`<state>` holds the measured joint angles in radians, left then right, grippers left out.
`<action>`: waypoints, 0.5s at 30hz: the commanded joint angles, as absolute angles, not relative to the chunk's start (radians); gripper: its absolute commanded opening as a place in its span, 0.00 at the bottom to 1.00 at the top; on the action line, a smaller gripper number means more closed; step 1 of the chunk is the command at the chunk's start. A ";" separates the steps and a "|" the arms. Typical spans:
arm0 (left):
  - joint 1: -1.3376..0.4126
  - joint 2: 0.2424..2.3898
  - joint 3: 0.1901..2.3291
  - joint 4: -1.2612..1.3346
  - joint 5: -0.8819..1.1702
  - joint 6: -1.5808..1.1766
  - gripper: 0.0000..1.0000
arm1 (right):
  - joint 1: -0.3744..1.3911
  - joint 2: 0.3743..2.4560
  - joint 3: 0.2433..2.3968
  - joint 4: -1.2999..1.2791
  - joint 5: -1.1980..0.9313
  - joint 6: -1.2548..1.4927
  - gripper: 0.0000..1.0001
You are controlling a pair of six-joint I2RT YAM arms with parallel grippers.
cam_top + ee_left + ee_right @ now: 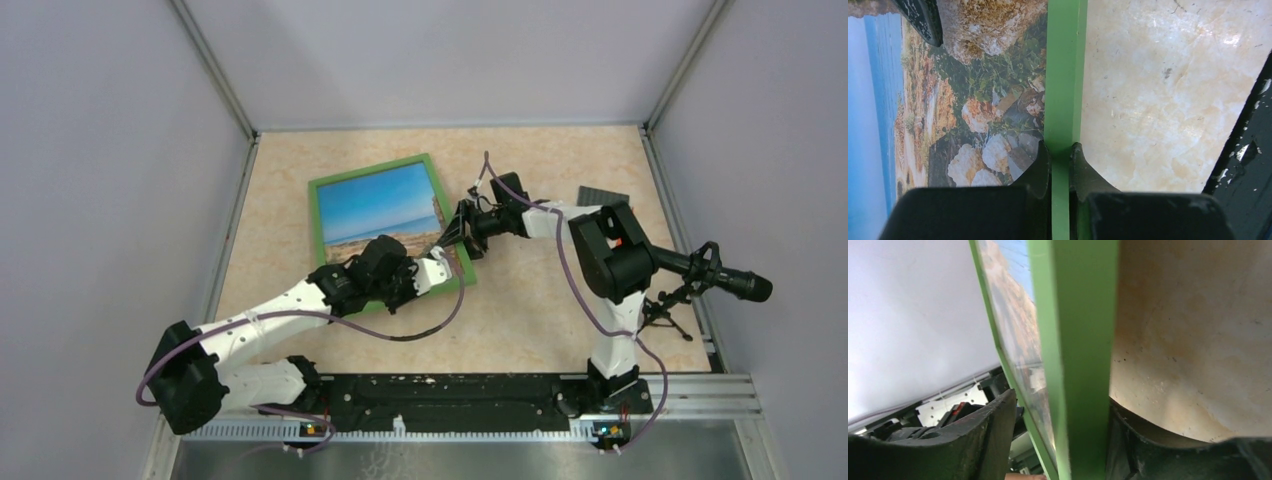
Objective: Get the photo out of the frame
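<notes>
The frame (pixel 1064 75) has a smooth, matt green border. The photo (pixel 973 110) is a print with a light gloss. The bench (pixel 1158 100) looks like pale polished stone with some small scratches. The left end effector (pixel 1060 150) has fingers (pixel 1038 172) of black matt plastic.

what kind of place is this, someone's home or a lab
Most likely a robot lab test cell, not a home: grey panel walls with metal corner posts box in a beige tabletop, and the left arm and right arm are bolted to a rail at its near edge.
</notes>
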<state>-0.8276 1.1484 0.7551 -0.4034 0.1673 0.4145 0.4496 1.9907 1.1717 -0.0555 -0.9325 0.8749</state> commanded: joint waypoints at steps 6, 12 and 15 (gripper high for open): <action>-0.827 1.101 0.750 -0.325 0.111 0.465 0.03 | 0.464 1.967 1.140 0.134 -1.002 1.046 0.37; -0.812 1.077 0.810 -0.418 0.115 0.444 0.42 | 0.466 1.951 1.204 0.099 -1.015 1.028 0.25; -0.756 1.097 0.930 -0.557 0.254 0.407 0.74 | 0.468 1.939 1.253 0.021 -0.994 0.951 0.22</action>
<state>-0.8108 1.1061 0.7811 -0.4675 0.1272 0.4404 0.4530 1.9907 1.1484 0.0727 -0.9703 0.9791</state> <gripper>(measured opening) 0.607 0.314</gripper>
